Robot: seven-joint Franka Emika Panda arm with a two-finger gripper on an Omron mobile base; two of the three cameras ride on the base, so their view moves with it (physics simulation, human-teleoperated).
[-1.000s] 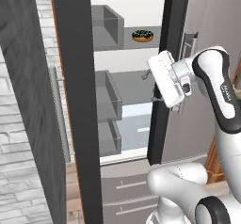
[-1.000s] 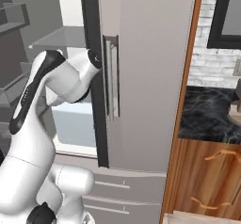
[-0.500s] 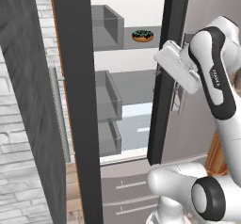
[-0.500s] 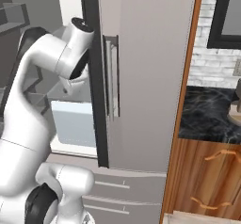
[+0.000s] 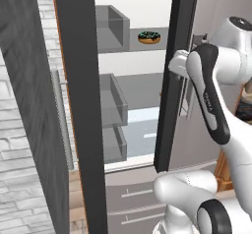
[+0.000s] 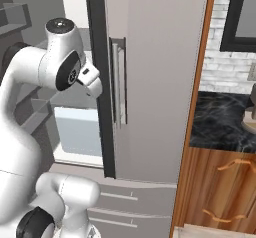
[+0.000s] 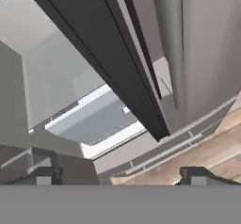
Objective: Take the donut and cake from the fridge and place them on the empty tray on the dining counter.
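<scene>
The fridge (image 5: 147,12) stands with its left door (image 5: 74,105) swung wide and its white inside showing. On an upper shelf lies the donut (image 5: 148,37), dark-iced with sprinkles. My hand (image 5: 179,64) hangs lower and to the right of the donut, against the dark edge of the right door (image 5: 173,90). From the other side, that hand (image 6: 93,84) sits just left of the door edge. My gripper (image 7: 121,177) is open, fingertips (image 7: 44,176) far apart and nothing between them. The cake and the tray are out of view.
The right door's bar handle (image 6: 118,82) runs vertically close to my hand. Grey bins (image 5: 112,105) line the fridge's left side. A black marble counter (image 6: 220,124) on wooden cabinets lies to the right; I cannot tell whether it is the dining counter.
My arm has lifted and the hand has swung in close against the right door's dark edge. The jaws have stayed open. The donut has not moved.
</scene>
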